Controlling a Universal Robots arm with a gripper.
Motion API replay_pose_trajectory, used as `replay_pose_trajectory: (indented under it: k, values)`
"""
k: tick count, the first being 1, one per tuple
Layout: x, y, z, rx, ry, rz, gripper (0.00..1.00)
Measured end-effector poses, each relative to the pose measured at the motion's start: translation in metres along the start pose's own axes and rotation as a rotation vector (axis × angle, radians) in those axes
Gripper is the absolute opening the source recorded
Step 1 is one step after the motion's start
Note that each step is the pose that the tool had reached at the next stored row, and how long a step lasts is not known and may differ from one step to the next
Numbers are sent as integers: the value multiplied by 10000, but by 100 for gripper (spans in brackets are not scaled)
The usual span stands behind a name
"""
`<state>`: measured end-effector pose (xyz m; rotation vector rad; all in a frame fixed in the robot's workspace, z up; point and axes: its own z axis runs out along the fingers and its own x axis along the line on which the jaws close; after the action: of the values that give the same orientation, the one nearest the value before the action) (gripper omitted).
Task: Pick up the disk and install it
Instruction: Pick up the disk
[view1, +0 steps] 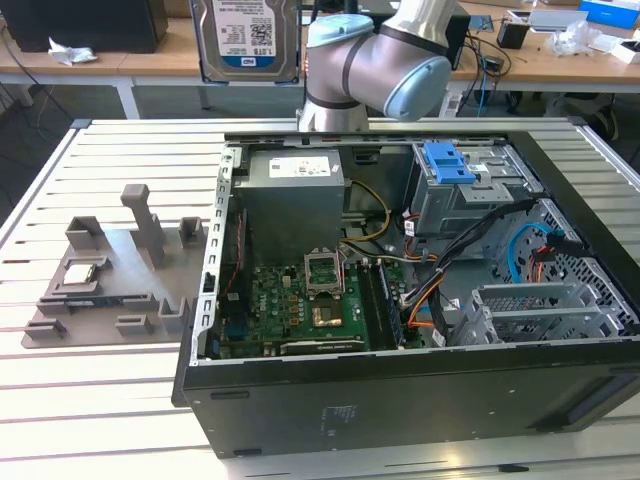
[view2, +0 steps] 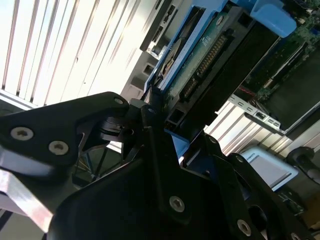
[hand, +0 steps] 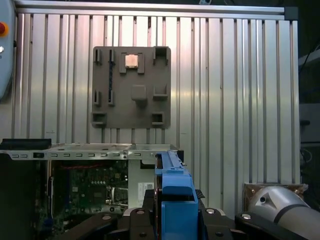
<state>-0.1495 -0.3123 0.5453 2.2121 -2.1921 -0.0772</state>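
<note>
Hanging upright in the air beyond the open computer case (view1: 400, 300), the disk (view1: 245, 38) is pinched by its blue-framed edge in the black gripper (view2: 152, 114), well above the slatted table (view1: 100, 420) and the grey fixture plate (view1: 110, 280).

Top of disk (view1: 245, 35) cut off by exterior view's upper edge; label print too small to read. Arm (view1: 375, 70) cut off there too. In second wrist view, gripper (view2: 152, 107) body hides disk's near end & PC case (view2: 260, 117) runs off-frame. First wrist view: disk edge-on, faces hidden.
</note>
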Motion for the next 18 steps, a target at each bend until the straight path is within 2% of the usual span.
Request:
replay_pose_trajectory:
  k: [5,9,12,18]
  values:
    - [1,-116,-6,-9,0,-1,37]
    - [1,-243,-11,-21,0,0,37]
    - [2,-297,-13,-24,0,1,37]
    - [6,-347,-13,-26,1,0,37]
